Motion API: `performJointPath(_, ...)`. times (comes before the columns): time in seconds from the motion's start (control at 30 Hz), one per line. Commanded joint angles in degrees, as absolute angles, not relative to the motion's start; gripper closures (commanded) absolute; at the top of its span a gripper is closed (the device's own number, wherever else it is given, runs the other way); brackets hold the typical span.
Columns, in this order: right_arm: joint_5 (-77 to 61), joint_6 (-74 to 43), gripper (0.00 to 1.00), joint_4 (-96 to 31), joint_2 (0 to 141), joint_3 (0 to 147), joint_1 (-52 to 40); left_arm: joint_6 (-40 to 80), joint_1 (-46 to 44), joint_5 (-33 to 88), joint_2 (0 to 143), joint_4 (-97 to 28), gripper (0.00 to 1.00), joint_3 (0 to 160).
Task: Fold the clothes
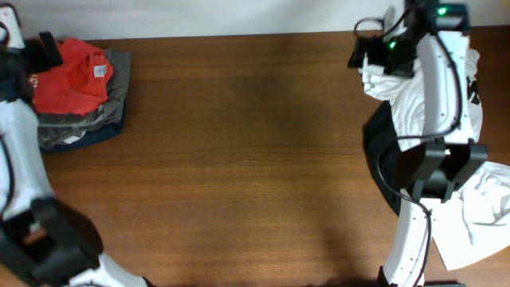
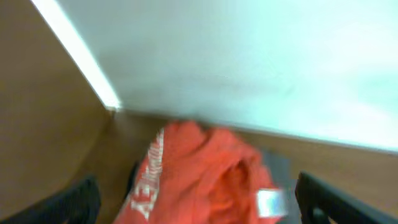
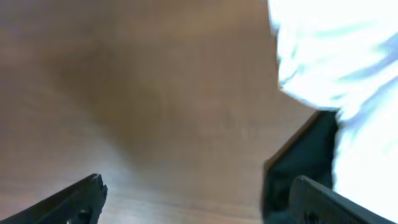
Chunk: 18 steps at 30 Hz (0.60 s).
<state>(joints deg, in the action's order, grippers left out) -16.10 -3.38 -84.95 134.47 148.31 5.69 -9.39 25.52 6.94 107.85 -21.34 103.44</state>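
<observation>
Left pincer [image 2: 199, 202]: jaws spread wide, empty, poised at the rumpled red-orange cotton T-shirt [image 2: 205, 168] with white lettering. It lies atop a pile of grey and dark garments [image 1: 84, 123] at the far-left corner of the brown wooden table [image 1: 239, 159].

Right pincer [image 3: 199, 202]: likewise wide, empty, beside the white T-shirt [image 1: 470, 104] and black garment [image 1: 381, 139], far right.

Judgement: the cloth is light and limp and will drape. Pinch 1 shoulder or hem corner per pincer.

Table [image 1: 255, 159] centre open, red pile [image 1: 76, 80] left (white heap [image 1: 401, 108] right)
</observation>
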Motion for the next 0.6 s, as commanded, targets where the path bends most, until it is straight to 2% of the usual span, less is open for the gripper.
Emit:
performJointPath(0.0,-9.4,0.3,0.01,-92.7,131.5,165.8,6.0,-9.7,24.4,18.9,100.3,-27.1,0.01,104.7)
performJointPath(0.1,-7.5,0.0,0.01,-97.4,131.1,176.7,6.1,-9.7,22.5,28.4,97.5,-31.3,0.01,104.7)
performJointPath(0.23,-10.1,-2.9,0.01,-97.3,125.8,179.4,6.1,-9.7,19.0,37.6,96.6,-34.7,0.01,104.7)
performJointPath(0.57,-10.9,-6.5,0.01,-97.3,110.4,179.5,5.6,-9.7,9.9,36.3,96.7,-46.3,0.0,104.7)
